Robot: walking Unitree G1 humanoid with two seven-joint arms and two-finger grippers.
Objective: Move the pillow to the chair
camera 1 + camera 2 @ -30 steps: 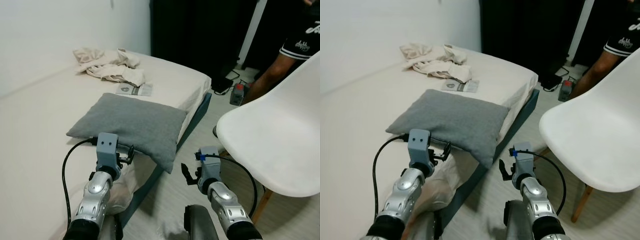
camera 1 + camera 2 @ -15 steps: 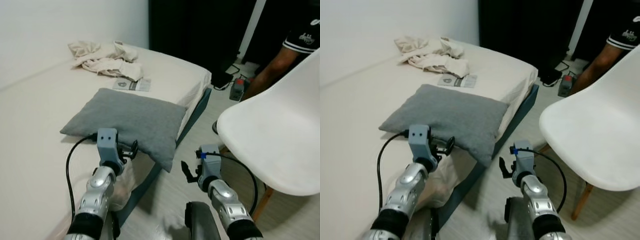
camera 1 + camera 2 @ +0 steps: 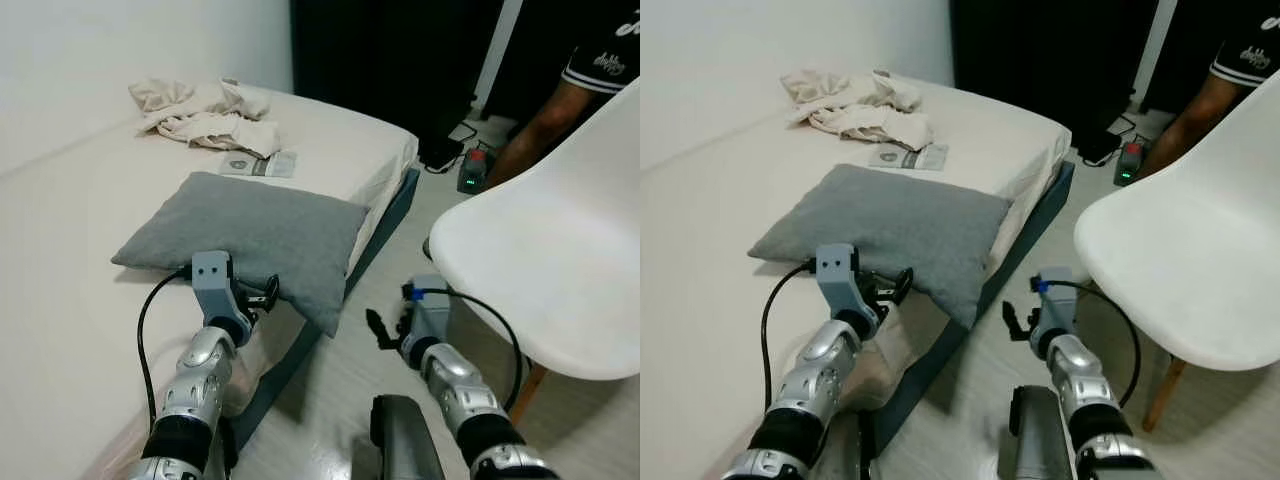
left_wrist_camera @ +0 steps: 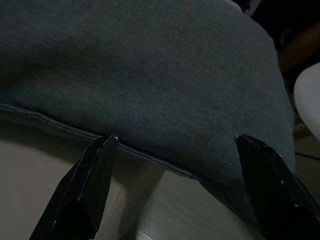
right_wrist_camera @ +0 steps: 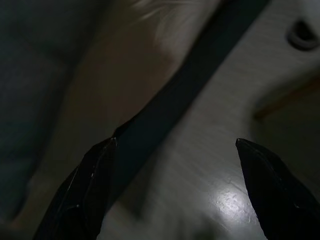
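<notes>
Both grippers forward, low, fingers spread: left gripper (image 3: 262, 297), right gripper (image 3: 378, 328).

Silver arms (image 3: 205, 372), black cables (image 3: 143, 330), long black fingers (image 4: 85, 186)

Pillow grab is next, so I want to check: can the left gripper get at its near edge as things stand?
Probably yes. The left gripper is open right at the pillow edge on the bed, nothing between.
</notes>
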